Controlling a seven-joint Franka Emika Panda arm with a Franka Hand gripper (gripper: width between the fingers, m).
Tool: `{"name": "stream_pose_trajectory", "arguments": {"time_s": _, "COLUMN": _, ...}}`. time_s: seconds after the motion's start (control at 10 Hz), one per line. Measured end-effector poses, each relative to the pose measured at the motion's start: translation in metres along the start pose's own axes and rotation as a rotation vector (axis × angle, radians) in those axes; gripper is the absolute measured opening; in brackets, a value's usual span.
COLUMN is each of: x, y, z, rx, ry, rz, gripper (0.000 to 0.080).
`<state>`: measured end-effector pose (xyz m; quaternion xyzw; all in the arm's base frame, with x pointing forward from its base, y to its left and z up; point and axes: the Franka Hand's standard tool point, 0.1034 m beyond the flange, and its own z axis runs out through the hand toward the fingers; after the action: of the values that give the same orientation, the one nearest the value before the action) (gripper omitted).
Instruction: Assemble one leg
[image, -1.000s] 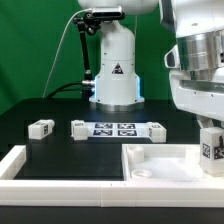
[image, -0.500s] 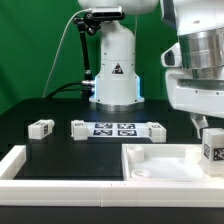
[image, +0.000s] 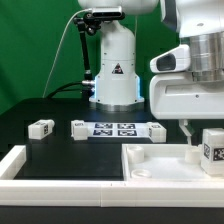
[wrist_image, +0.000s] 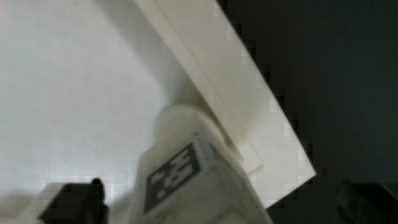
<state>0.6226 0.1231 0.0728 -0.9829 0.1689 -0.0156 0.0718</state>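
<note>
Nearest the camera, a glossy white raised rail (image: 22, 160) runs along the table's near edge and turns up its left edge. Beside it, toward the near right corner, lies a large white square moulded plastic tray (image: 150, 152) with smooth rounded recesses; the tray sits right against the rail.

The small white blocky plastic leg (image: 212, 148) stands upright at the tray's near right corner, its black-and-white square tag facing the camera. Whether it sits in a recess cannot be told. In the wrist view the leg (wrist_image: 183, 172) lies against the tray's straight rim.

The gripper (wrist_image: 219, 203) is spread wide: its dark fingertips (wrist_image: 75, 200) flank the leg with space on both sides, gripping nothing.

Farther back, on the matte black table (image: 60, 110), a row runs parallel to the far edge: two white pegs (image: 40, 128), the flat marker board (image: 115, 129), and a third peg (image: 156, 131), with black surface between row and tray. The arm's white base (image: 115, 70) stands at the far edge.
</note>
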Motion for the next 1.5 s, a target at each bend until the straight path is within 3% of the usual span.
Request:
{"name": "stream_pose_trajectory", "arguments": {"time_s": 0.3, "x": 0.008, "y": -0.001, "z": 0.000, "rx": -0.024, "ry": 0.069, "rz": -0.376, "gripper": 0.0648}}
{"name": "stream_pose_trajectory", "arguments": {"time_s": 0.5, "x": 0.010, "y": 0.004, "z": -0.001, "rx": -0.027, "ry": 0.056, "rz": -0.417, "gripper": 0.0648}}
{"name": "stream_pose_trajectory", "arguments": {"time_s": 0.6, "x": 0.009, "y": 0.004, "z": -0.001, "rx": -0.027, "ry": 0.056, "rz": -0.419, "gripper": 0.0560}}
{"name": "stream_pose_trajectory", "arguments": {"time_s": 0.7, "x": 0.009, "y": 0.004, "z": -0.001, "rx": -0.027, "ry": 0.056, "rz": -0.419, "gripper": 0.0423}}
{"name": "stream_pose_trajectory", "arguments": {"time_s": 0.8, "x": 0.009, "y": 0.004, "z": -0.001, "rx": -0.027, "ry": 0.056, "rz": -0.412, "gripper": 0.0423}}
{"name": "stream_pose_trajectory", "arguments": {"time_s": 0.9, "x": 0.009, "y": 0.004, "z": -0.001, "rx": -0.026, "ry": 0.056, "rz": -0.378, "gripper": 0.0289}}
{"name": "stream_pose_trajectory", "arguments": {"time_s": 1.0, "x": 0.009, "y": 0.004, "z": -0.001, "rx": -0.026, "ry": 0.056, "rz": -0.376, "gripper": 0.0289}}
{"name": "stream_pose_trajectory", "arguments": {"time_s": 1.5, "x": 0.011, "y": 0.014, "z": -0.001, "rx": 0.036, "ry": 0.052, "rz": 0.347, "gripper": 0.0289}}
